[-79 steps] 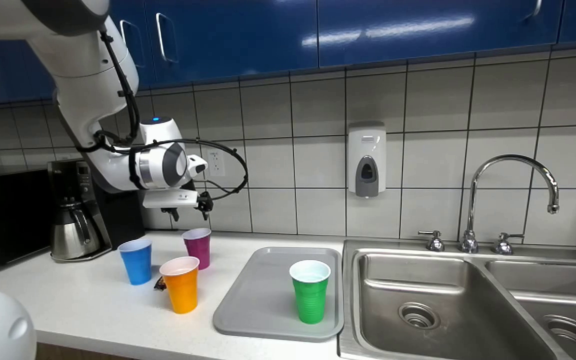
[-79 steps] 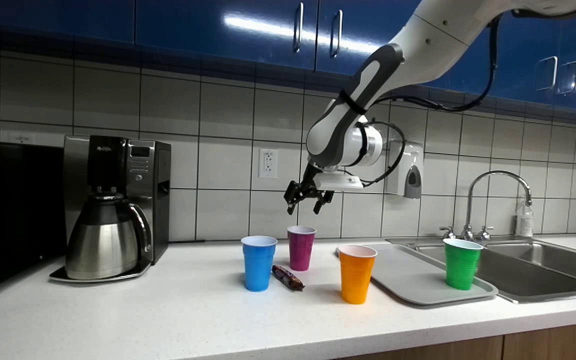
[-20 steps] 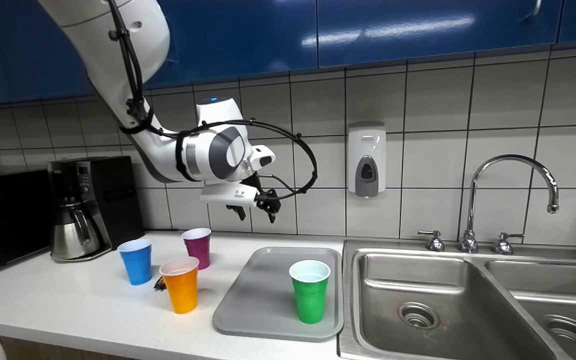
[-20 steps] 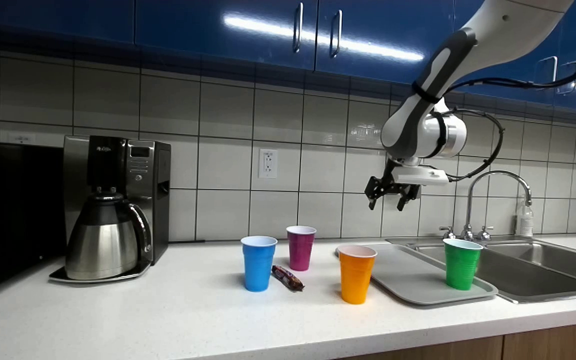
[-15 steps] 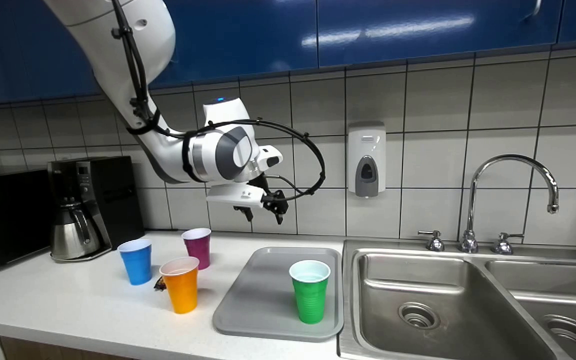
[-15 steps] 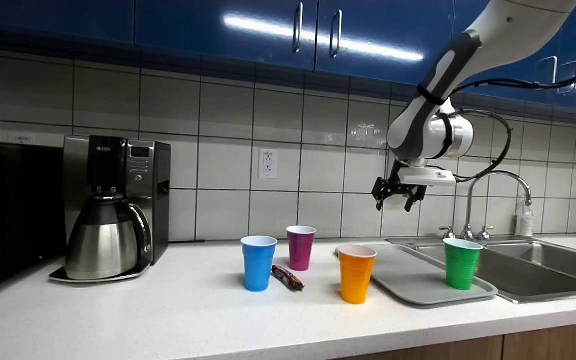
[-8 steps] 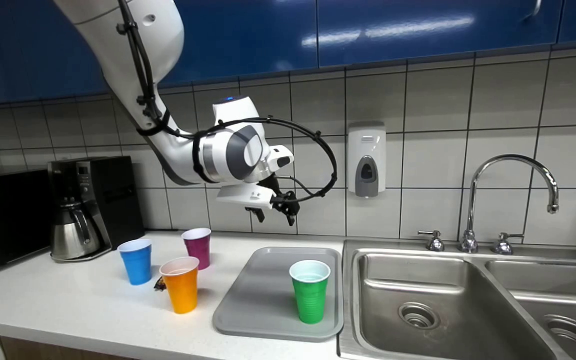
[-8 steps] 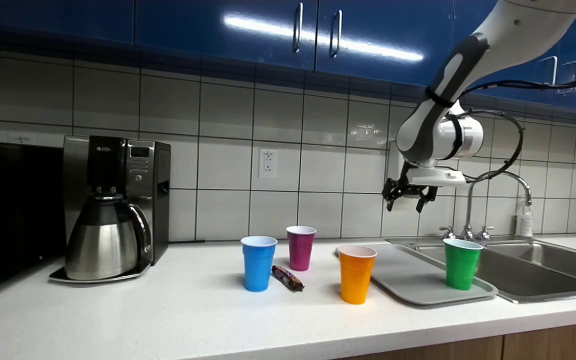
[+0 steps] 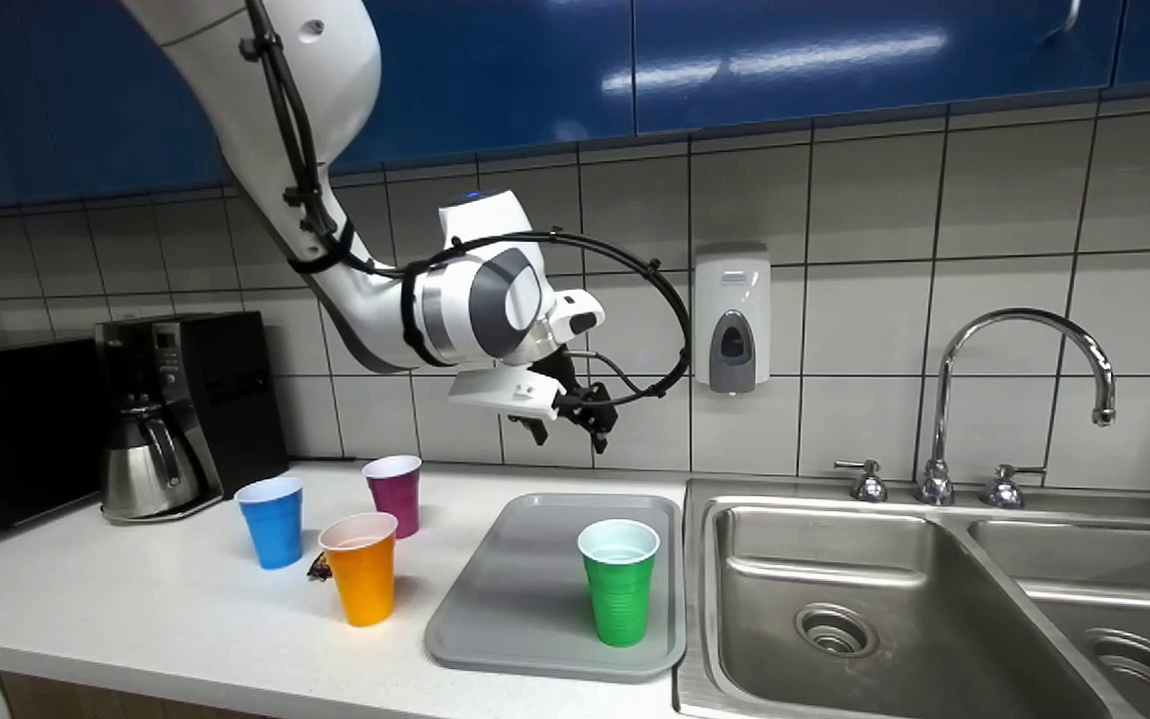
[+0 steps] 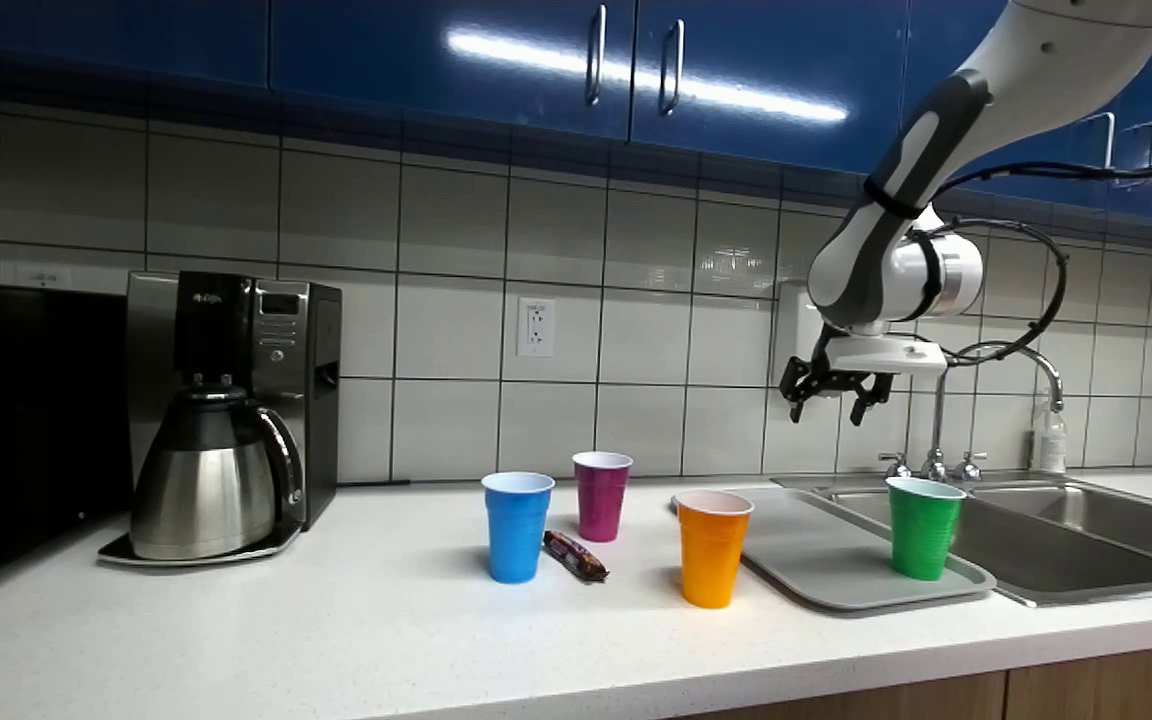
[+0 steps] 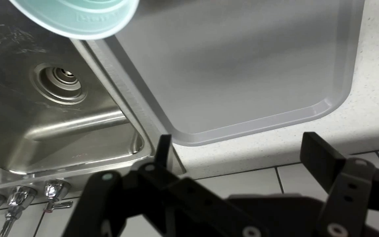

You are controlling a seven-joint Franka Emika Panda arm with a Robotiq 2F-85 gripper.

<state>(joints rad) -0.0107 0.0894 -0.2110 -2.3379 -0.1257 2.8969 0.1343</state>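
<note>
My gripper (image 11: 237, 143) is open, its black fingers (image 11: 321, 158) wide apart with nothing between them. In both exterior views the gripper (image 9: 570, 439) hangs well above the counter, over the back of the grey tray (image 9: 525, 599) and touching nothing. A green cup (image 9: 620, 599) stands upright on the tray; the wrist view shows only part of its pale inside (image 11: 90, 16) at the top edge. Left of the tray stand an orange cup (image 10: 711, 560), a blue cup (image 10: 516, 540) and a purple cup (image 10: 601, 505). Between them lies a brown wrapped bar (image 10: 576, 557), mostly hidden in an exterior view.
A steel double sink (image 9: 835, 539) with a curved faucet (image 9: 1024, 318) adjoins the tray. Behind are the tiled wall and a soap dispenser (image 9: 732, 320). A coffee maker (image 10: 236, 420) and a black appliance (image 10: 26, 430) stand far left; blue cabinets (image 10: 456, 60) hang above.
The arm has travelled right, from above the purple cup to over the tray's back part, and the gripper has stayed open. The cups, bar and tray have not moved.
</note>
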